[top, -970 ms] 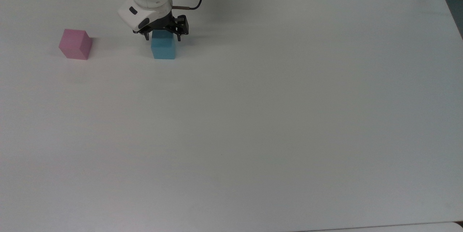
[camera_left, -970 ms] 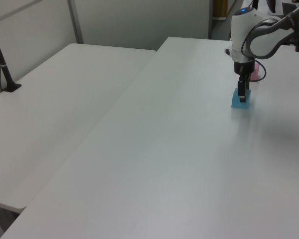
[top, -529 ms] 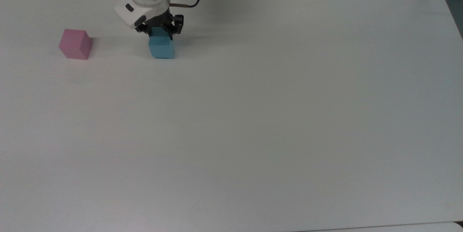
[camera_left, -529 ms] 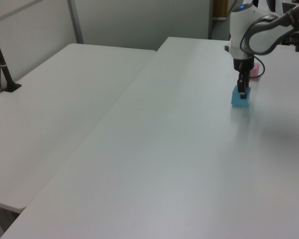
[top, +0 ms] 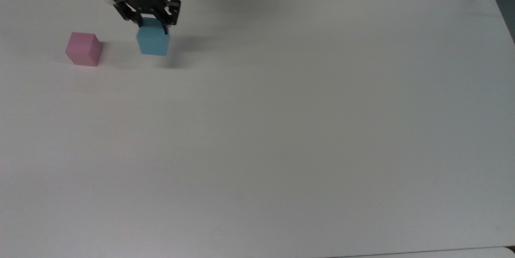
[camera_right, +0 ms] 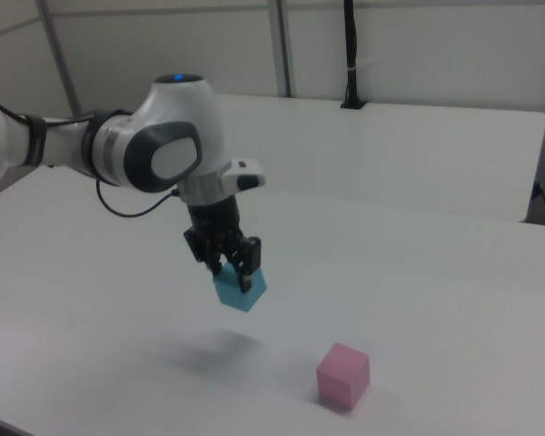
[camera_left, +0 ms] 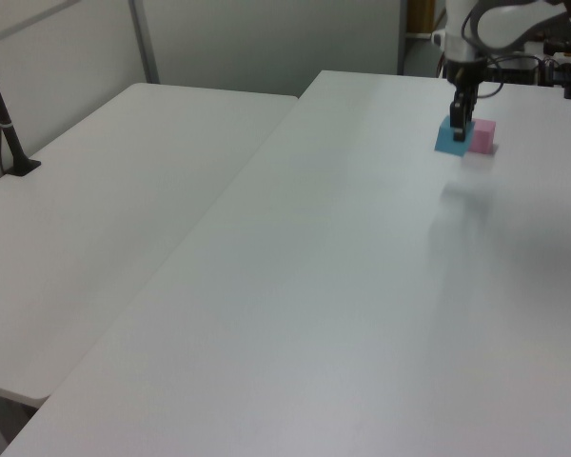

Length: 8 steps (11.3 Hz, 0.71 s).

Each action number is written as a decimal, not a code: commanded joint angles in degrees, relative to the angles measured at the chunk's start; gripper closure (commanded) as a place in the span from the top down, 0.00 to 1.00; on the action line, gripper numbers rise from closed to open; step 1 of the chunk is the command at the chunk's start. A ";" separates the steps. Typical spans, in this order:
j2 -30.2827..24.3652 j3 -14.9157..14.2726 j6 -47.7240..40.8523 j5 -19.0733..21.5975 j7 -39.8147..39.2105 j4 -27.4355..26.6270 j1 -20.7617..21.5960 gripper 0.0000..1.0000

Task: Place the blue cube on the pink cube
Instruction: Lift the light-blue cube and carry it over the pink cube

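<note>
Blue cube [camera_right: 240, 289] aloft — arm [camera_right: 154, 154] angled downward

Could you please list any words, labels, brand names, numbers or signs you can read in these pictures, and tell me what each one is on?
There is no readable text.
The blue cube, held off the table in the gripper, has plain faces.
The pink cube, resting on the table, is plain too.
The robot arm shows dark patches and a small blue light on its shell, but no legible lettering or logo.
</note>
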 commanded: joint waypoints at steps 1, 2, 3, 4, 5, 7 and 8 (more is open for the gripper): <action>-0.51 -0.32 -6.39 -0.26 -4.01 6.57 -2.80 0.27; -0.60 -0.32 -7.18 -0.17 -5.50 7.89 -3.85 0.27; -0.60 -0.32 -7.28 -0.17 -6.39 8.52 -4.65 0.27; -0.51 -0.41 -7.19 -0.17 -8.92 9.31 -6.39 0.27; -0.60 -0.41 -7.19 -0.17 -12.08 9.57 -8.07 0.27; -0.34 -0.41 -7.02 -0.17 -18.23 10.19 -11.23 0.22; -0.16 -0.41 -6.67 -0.17 -20.52 10.37 -12.73 0.22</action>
